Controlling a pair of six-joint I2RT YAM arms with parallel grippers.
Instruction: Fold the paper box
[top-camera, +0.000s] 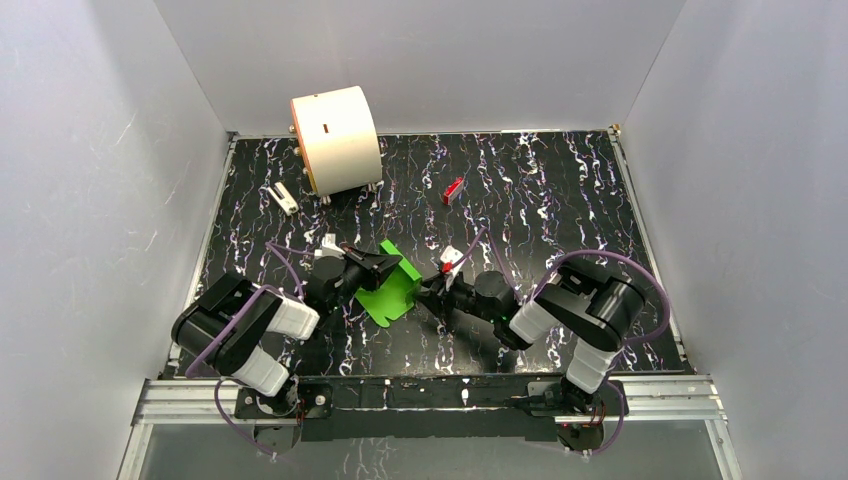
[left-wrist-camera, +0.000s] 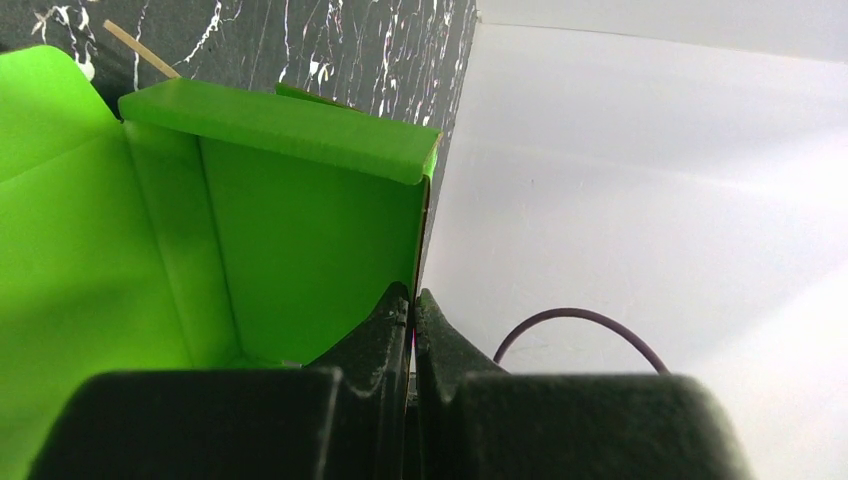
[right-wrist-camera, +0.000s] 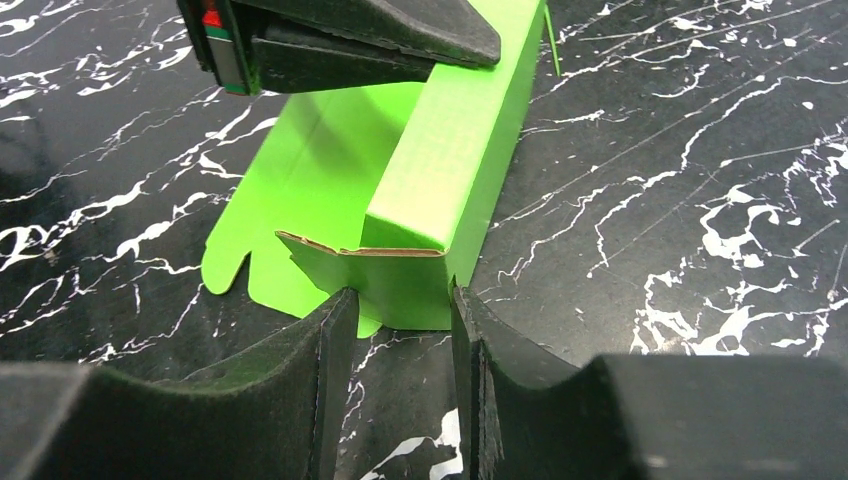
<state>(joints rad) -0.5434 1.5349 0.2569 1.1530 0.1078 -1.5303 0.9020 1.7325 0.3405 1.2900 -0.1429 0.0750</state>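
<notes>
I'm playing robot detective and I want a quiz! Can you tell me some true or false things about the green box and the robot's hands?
1. The left gripper is pinching a wall of the green paper box. True.
2. The right gripper is squeezed shut. False: its fingers stand apart at the box's end flap.
3. The small red block sits inside the box. False: it lies on the table, farther back than the box.
4. The big cream cylinder is at the table's far left corner. True.
5. The box is completely folded shut. False: part of it lies flat and open on the table.
</notes>
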